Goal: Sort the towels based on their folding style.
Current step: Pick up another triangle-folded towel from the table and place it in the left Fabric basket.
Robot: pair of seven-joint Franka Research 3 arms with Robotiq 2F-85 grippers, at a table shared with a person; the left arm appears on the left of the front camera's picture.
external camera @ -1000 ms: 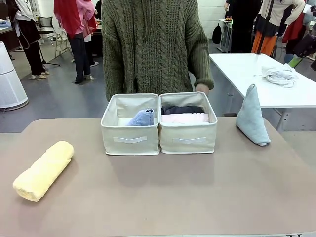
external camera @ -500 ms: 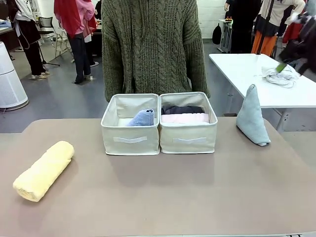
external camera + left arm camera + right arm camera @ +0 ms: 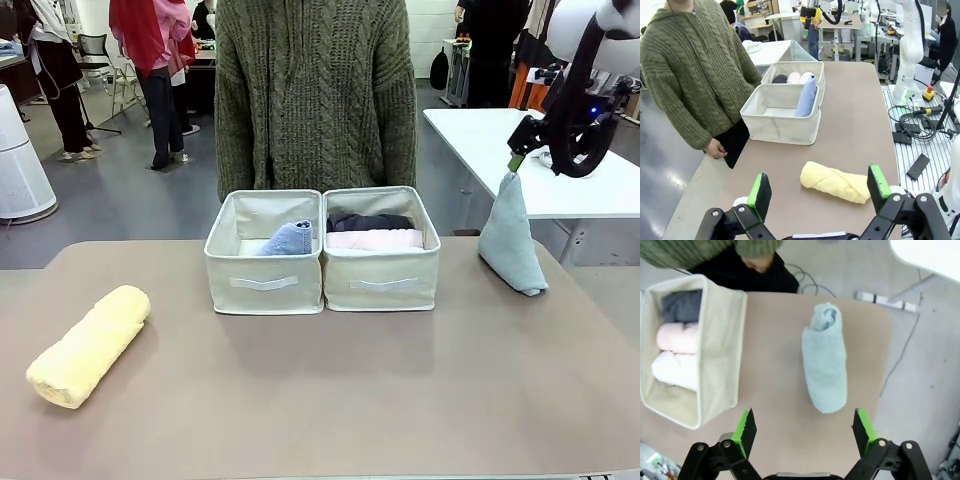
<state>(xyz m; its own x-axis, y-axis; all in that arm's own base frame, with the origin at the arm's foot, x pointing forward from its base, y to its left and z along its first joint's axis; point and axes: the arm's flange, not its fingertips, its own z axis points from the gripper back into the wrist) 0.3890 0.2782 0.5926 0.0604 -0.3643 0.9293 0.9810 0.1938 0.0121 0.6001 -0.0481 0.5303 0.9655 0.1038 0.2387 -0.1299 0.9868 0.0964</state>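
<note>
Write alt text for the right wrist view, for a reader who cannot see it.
Looking down, the open right gripper hovers above a pale blue-grey cone-folded towel on the brown table. At picture left, a beige fabric bin holds a dark grey roll, a pink roll and a white roll.

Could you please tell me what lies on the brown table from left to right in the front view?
Yellow rolled towel → left beige bin → right beige bin → pale blue-grey cone towel.
</note>
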